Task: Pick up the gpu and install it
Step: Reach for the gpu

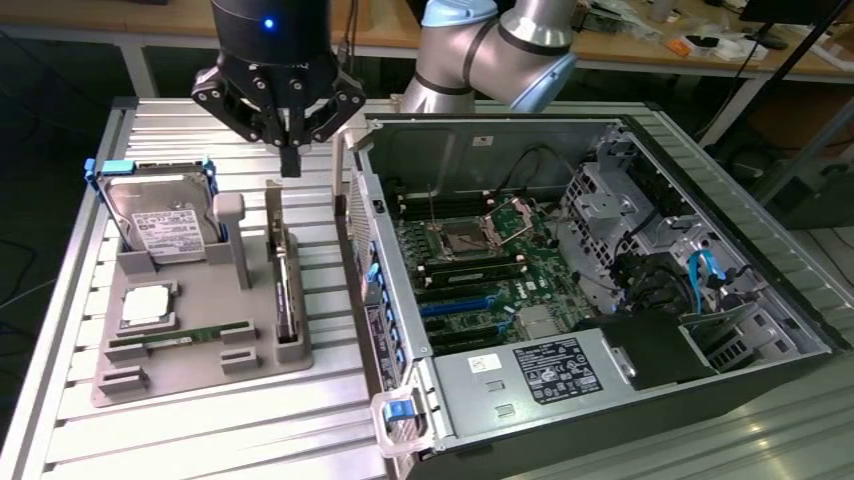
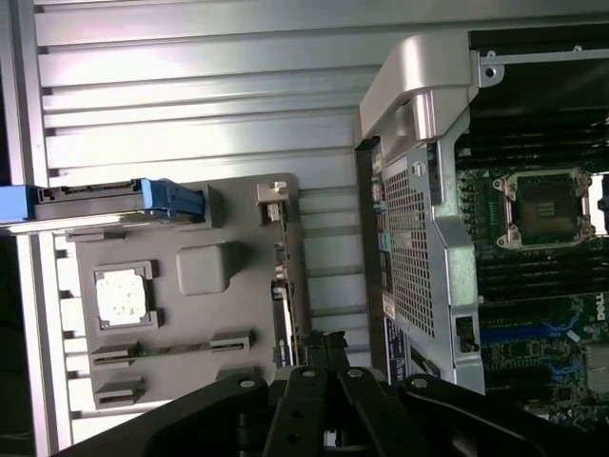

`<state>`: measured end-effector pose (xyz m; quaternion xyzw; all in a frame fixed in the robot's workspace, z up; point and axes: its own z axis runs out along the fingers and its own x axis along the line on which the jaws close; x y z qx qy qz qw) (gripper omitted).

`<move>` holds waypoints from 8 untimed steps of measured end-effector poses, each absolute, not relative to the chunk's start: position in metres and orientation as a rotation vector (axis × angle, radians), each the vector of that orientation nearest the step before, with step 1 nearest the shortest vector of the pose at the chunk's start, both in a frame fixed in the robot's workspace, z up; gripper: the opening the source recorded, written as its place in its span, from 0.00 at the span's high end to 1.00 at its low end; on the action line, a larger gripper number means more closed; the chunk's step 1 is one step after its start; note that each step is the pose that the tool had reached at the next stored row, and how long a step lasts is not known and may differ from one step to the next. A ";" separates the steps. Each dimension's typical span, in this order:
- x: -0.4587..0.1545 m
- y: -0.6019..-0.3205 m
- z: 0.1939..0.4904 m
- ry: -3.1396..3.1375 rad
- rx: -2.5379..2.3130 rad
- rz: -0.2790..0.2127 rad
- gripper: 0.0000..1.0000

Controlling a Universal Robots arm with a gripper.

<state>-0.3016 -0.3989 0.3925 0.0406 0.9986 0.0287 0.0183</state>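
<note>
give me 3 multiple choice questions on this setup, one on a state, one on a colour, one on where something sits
1. The hand is:
A. shut and empty, over the gpu
B. spread wide open
C. shut on the gpu

2. The tabs on the frame of the hard drive are:
A. red
B. blue
C. green

3. The gpu is:
A. lying flat on the hard drive
B. hanging from the hand
C. standing on edge in the grey tray

Answers:
1 A, the fingers meet with nothing between them, just above the card's top end.
2 B, blue tabs show at the frame's corners.
3 C, the card stands upright in the tray's slot.
</note>
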 end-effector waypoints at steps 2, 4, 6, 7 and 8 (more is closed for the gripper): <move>-0.300 -0.399 0.392 3.112 0.128 0.091 0.89; -0.298 -0.399 0.392 3.120 0.130 0.091 0.89; -0.298 -0.399 0.392 3.120 0.131 0.091 0.89; -0.298 -0.399 0.392 3.120 0.131 0.091 0.89; -0.298 -0.399 0.393 3.120 0.131 0.091 0.89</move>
